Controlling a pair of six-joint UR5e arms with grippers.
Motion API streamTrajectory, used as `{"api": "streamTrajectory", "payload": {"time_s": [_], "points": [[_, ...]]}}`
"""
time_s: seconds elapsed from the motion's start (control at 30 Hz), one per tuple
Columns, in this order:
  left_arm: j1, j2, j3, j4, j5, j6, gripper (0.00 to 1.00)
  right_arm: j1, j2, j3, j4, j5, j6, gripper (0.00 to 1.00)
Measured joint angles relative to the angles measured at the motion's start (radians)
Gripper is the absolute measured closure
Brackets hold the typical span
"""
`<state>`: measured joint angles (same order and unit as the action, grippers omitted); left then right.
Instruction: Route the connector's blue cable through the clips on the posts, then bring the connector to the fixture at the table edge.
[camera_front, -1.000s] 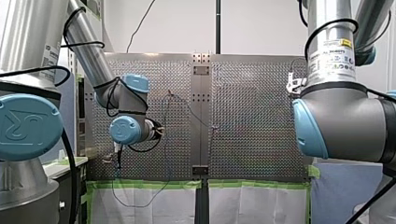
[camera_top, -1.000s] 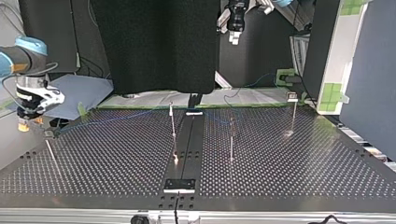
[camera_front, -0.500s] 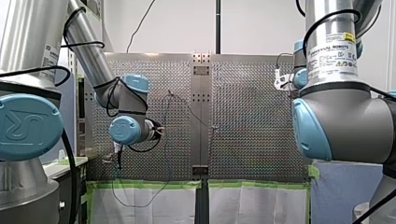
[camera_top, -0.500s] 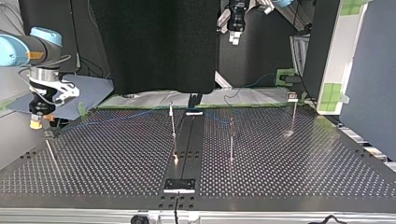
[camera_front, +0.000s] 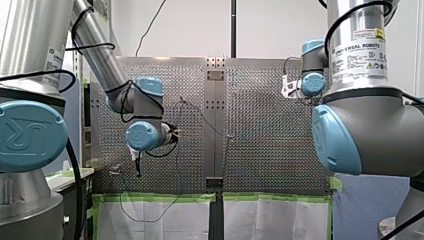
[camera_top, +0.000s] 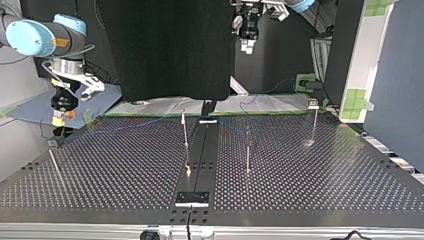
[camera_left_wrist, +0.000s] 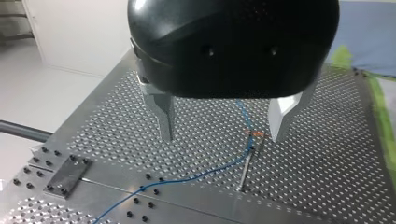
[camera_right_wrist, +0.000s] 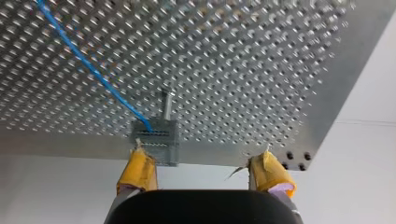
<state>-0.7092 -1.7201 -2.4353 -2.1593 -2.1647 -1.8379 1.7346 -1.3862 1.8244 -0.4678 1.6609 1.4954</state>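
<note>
Hovering at the counter (camera_right_wrist: 280, 70) edge, my right gripper (camera_right_wrist: 203, 157) had its yellow-padded fingers apart. The connector (camera_right_wrist: 155, 140), with its blue cable (camera_right_wrist: 109, 88) attached, sat just ahead of one finger, not centred. A clean grasp probably called for a sideways shift before closing squarely. My left gripper (camera_left_wrist: 220, 137), fingers also apart, hung over the cable near a clip post (camera_left_wrist: 245, 163).

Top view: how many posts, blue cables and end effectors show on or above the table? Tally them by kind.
Posts: 4
Blue cable: 1
End effectors: 2, my right end effector and my left end effector
Total: 7
</note>
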Motion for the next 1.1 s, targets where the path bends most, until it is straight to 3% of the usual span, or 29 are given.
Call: {"api": "streamTrajectory", "payload": {"time_s": [0.27, 0.53, 0.77, 1.1], "points": [[0.0, 0.0, 0.029, -0.022, -0.008, 0.011, 0.02, 0.064, 0.058, 0.048, -0.027, 0.064, -0.008, 0.0], [-0.002, 0.0, 0.029, -0.05, -0.043, 0.046, 0.02, 0.131, 0.124, 0.043, -0.083, 0.131, 0.013, 0.0], [-0.004, 0.0, 0.029, -0.053, -0.046, 0.049, 0.02, 0.185, 0.178, 0.038, -0.111, 0.185, 0.02, 0.0], [-0.004, -0.001, 0.03, -0.053, -0.045, 0.051, 0.02, 0.259, 0.198, 0.037, -0.115, 0.21, 0.015, 0.0]]}}
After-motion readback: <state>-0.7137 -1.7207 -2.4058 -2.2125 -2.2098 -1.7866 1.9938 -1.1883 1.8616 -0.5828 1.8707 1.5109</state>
